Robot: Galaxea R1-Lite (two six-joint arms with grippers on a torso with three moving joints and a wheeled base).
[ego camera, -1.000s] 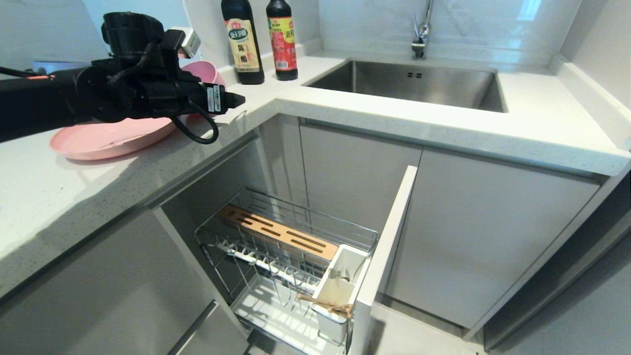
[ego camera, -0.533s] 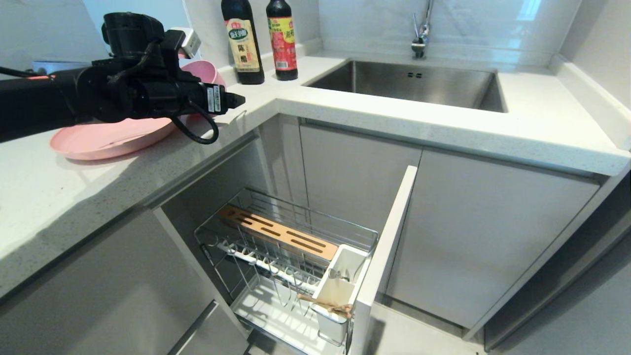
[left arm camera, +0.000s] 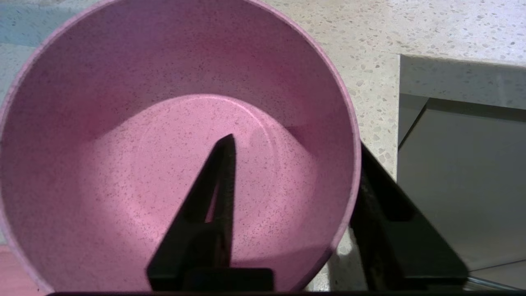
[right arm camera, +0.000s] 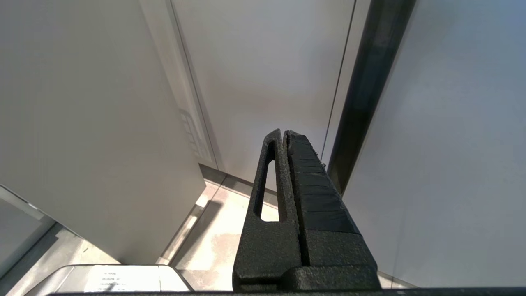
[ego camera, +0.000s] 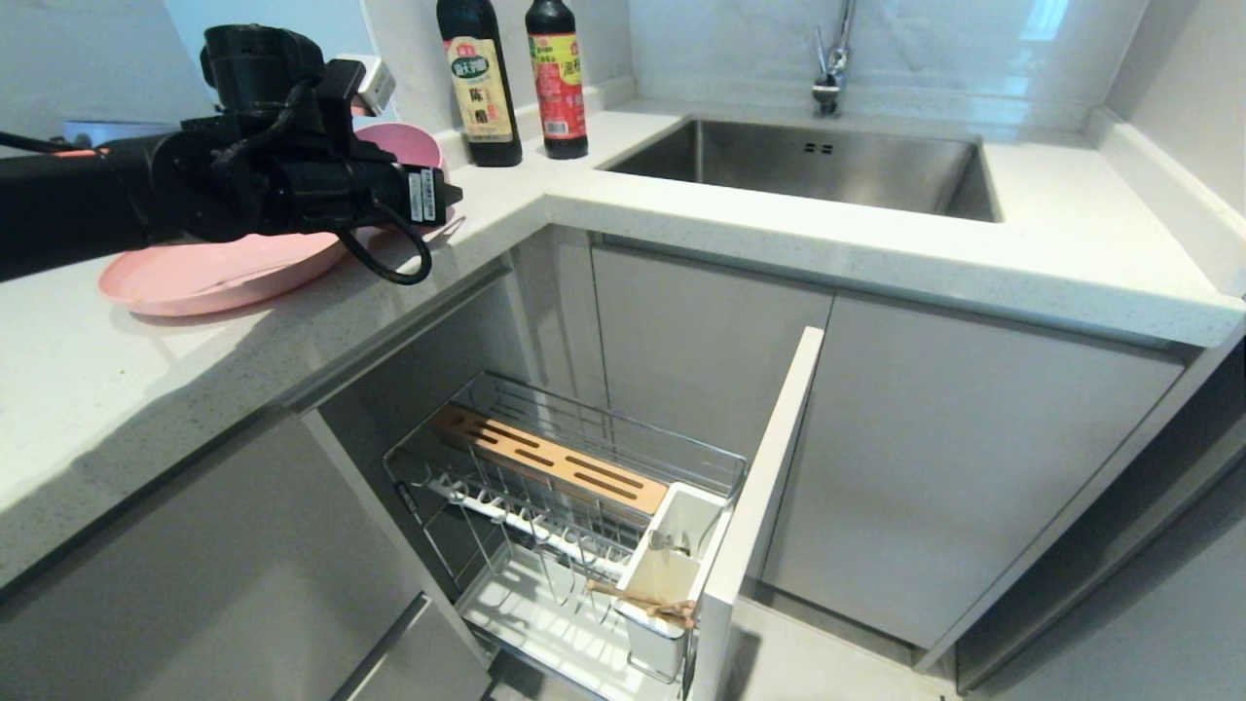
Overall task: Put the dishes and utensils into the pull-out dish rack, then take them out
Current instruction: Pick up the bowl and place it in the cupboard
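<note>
Straddling the rim of the bowl (left arm camera: 164,123), our left gripper (left arm camera: 294,148) has one finger (left arm camera: 213,197) inside the pink basin and the other outside the wall, the two partly closed about the rim; whether they already pinch it we cannot tell. In the head view the left gripper (ego camera: 443,200) reaches in from nine o'clock, level over the counter (ego camera: 681,224), with the bowl (ego camera: 414,141) just behind it and the plate (ego camera: 209,277) lying flat beneath the arm. Two bottles (ego camera: 516,78) stand at about two o'clock from the bowl, and the sink (ego camera: 827,161) lies at about three o'clock of them. Down at about five o'clock from the plate the rack (ego camera: 574,516) is pulled out, with the chopsticks (ego camera: 642,602) resting across its white cup (ego camera: 672,574). Our right gripper (right arm camera: 285,133) hangs low by a cabinet front (right arm camera: 82,123), its fingers pressed together on nothing.
</note>
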